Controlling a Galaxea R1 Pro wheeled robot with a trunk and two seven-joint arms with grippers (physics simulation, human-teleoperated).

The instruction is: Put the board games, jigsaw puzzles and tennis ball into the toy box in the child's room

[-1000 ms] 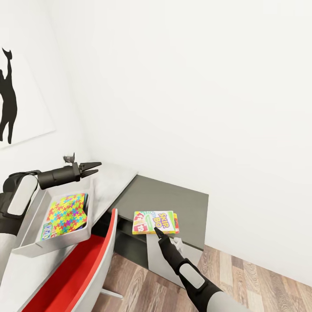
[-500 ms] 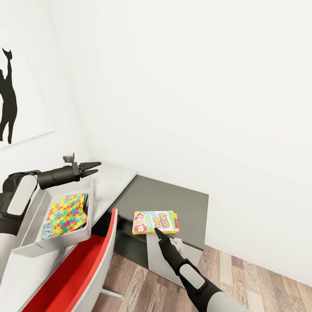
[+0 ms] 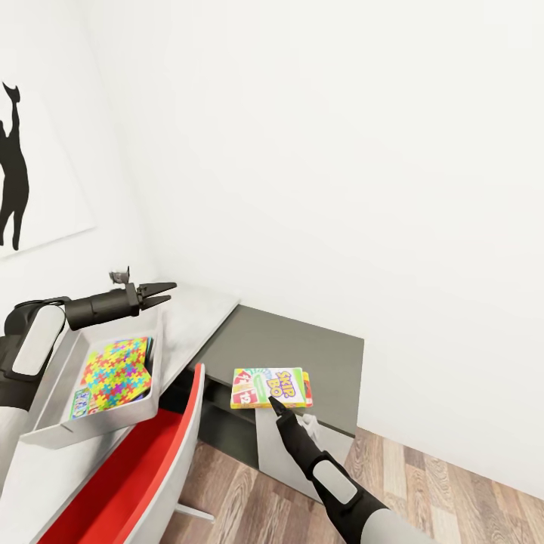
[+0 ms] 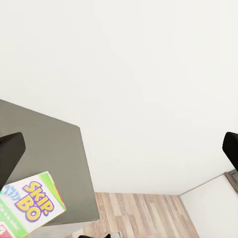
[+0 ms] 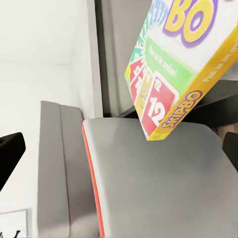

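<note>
A yellow-green lettered board game [image 3: 272, 387] lies flat on the lower dark-grey cabinet top [image 3: 302, 344], at its front edge. My right gripper [image 3: 276, 404] sits just in front of that box, open, and the box [image 5: 171, 64] shows past the spread fingers of the right gripper [image 5: 119, 153]. The grey toy box [image 3: 45, 432] stands on the pale table [image 3: 193, 313] and holds a jigsaw puzzle [image 3: 117, 366] and a flat blue-green board game [image 3: 78, 403]. My left gripper [image 3: 157, 293] hovers open above the toy box's far end. The left gripper [image 4: 119, 148] looks toward the lettered game [image 4: 29, 206].
A red chair [image 3: 125, 483] with a grey back [image 5: 158, 183] stands between the table and my right arm. White walls close in behind the table and cabinet, with a black silhouette poster [image 3: 15, 174] at left. Wood floor [image 3: 438, 483] lies to the right.
</note>
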